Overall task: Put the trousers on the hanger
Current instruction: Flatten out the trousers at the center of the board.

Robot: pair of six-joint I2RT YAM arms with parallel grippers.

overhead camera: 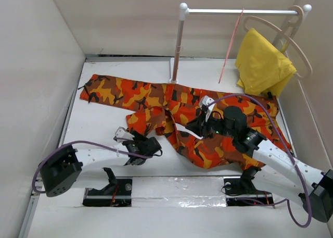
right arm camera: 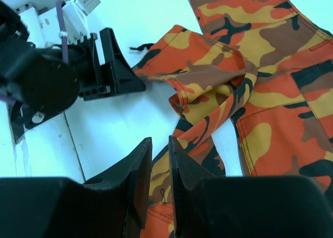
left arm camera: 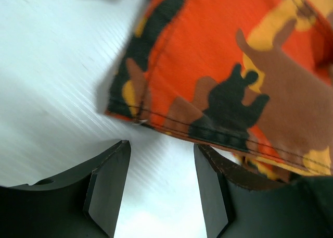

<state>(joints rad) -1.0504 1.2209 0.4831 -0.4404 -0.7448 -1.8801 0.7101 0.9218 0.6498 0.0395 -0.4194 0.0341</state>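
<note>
The left gripper (left arm camera: 161, 152) is presenting wide jaws to the hem of the trousers (left arm camera: 218, 66), apparently to pinch it off the table (left arm camera: 52, 66), while the right gripper (right arm camera: 160, 149) is carrying its jaws nearly closed, hold indeterminate.

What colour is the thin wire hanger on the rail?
Pink. The hanger shows best in the top external view, hanging edge-on from the rail.

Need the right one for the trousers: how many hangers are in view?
2. A thin pink wire hanger hangs near the middle of the white rail; a thicker beige wooden hanger hangs at its right end. None appears hidden.
</note>
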